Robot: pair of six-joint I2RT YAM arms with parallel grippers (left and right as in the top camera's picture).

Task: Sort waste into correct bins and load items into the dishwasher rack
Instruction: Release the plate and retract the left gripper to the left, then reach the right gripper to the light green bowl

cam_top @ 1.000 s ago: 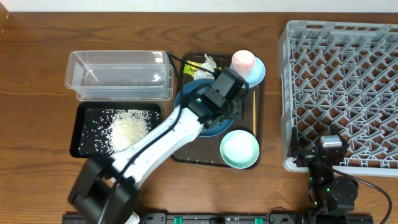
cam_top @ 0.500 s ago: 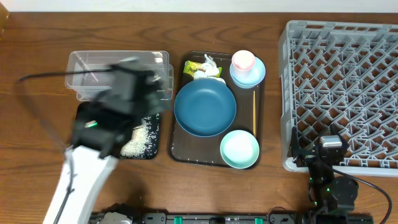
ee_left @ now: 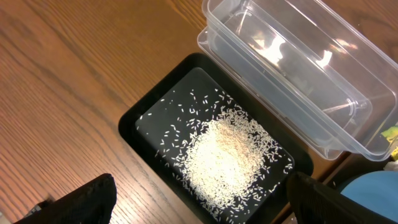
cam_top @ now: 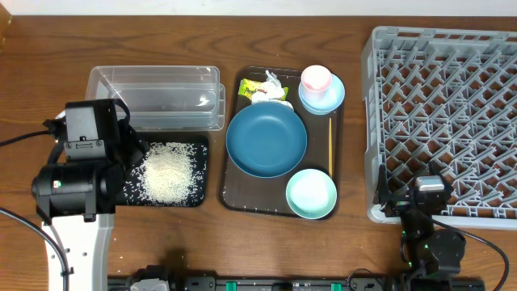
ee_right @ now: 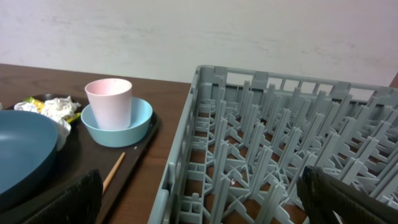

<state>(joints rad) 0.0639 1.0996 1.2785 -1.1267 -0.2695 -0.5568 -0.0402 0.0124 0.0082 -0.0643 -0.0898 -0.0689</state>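
Observation:
White rice (cam_top: 168, 171) lies heaped in the black tray (cam_top: 202, 145), with the clear tub (cam_top: 153, 97) behind it. My left gripper (ee_left: 202, 211) hangs open over the tray's left end, above the rice (ee_left: 227, 155), holding nothing. On the brown serving tray (cam_top: 234, 198) sit tissue (cam_top: 271, 87), a wrapper (cam_top: 252, 87), the dark blue dish (cam_top: 266, 140), a pale blue bowl (cam_top: 311, 194), a pink cup (cam_top: 316, 79) in its saucer (cam_top: 335, 97), and a stick (cam_top: 329, 145). My right gripper (ee_right: 202, 208) stands open and empty at the grey rack's (ee_right: 280, 124) near left corner.
The rack (cam_top: 444, 113) fills the right side of the table. The left arm (cam_top: 77, 186) covers the black tray's left end. Bare wood shows left of the tub and along the front edge.
The left arm swung from over the dark blue dish leftward to above the black tray, and its jaws opened wide. The right arm stayed still.

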